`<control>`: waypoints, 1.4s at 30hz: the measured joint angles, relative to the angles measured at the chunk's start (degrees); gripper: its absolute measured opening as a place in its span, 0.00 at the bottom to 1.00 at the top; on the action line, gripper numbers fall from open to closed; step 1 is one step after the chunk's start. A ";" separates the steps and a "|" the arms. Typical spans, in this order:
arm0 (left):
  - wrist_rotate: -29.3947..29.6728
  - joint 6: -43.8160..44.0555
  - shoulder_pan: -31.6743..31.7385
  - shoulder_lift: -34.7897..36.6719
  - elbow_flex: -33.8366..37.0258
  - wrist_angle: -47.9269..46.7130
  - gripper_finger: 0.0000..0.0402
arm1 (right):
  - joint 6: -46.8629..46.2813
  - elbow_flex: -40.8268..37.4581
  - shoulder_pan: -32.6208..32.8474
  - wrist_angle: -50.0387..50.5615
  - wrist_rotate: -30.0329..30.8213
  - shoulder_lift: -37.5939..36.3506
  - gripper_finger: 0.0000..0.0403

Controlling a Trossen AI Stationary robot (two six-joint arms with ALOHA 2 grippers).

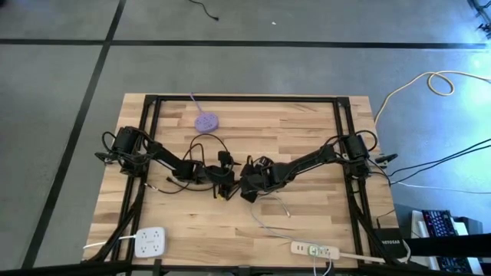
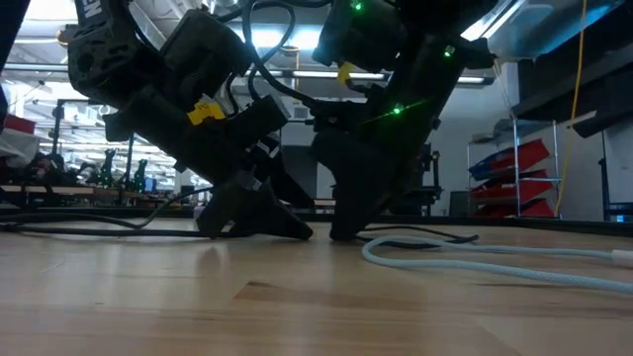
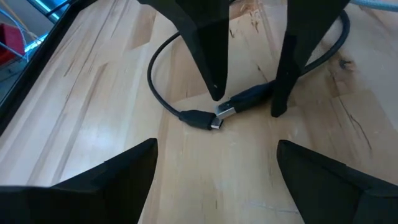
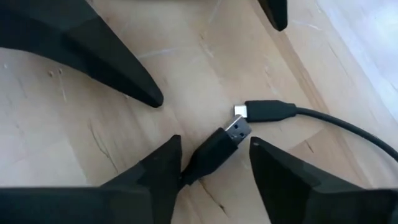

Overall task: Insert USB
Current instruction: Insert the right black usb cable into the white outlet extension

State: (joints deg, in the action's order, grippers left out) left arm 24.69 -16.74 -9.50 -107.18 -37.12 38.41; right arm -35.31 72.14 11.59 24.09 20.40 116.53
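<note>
Two wrist views alone show right fingers (image 4: 211, 155) straddling the USB plug (image 4: 219, 147), left fingers (image 3: 217, 180) wide.

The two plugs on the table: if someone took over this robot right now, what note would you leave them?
Right hand: down at the table, fingers either side of the USB plug, closing on it; firm grip not yet clear.
Left hand: open, low over the table, facing the small plug, holding nothing.
Both plugs lie on the table mid-board, tips nearly meeting but apart.
Done: both hands brought to the plugs.
Left: grip the USB plug, line it up with a USB port, push it in.
</note>
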 joint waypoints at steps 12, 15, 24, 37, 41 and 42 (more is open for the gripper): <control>-2.30 1.32 0.88 0.00 0.00 -0.03 0.78 | 4.09 0.09 -1.18 1.02 -4.30 -0.02 0.23; -2.30 1.32 0.86 0.00 0.00 -0.02 0.78 | 4.67 0.09 -1.17 1.19 -4.62 -0.02 0.14; -2.44 1.52 0.89 0.00 0.00 -0.15 0.78 | 13.70 -0.19 -1.16 1.81 -10.60 -1.83 0.03; -4.49 1.55 1.08 0.00 0.00 -0.54 0.78 | 35.84 -0.79 2.36 -7.21 -41.95 -5.48 0.00; -4.91 1.60 1.14 0.00 0.00 -0.38 0.78 | 39.41 -0.75 3.11 -9.84 -45.67 -6.42 0.00; -5.06 1.61 1.29 0.00 0.00 -0.34 0.78 | 39.63 -0.76 3.19 -10.36 -46.50 -6.65 0.00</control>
State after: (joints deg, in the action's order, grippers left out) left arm 19.64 -15.13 -8.21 -107.18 -37.12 38.07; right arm 4.32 71.37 14.79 13.73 -26.10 109.88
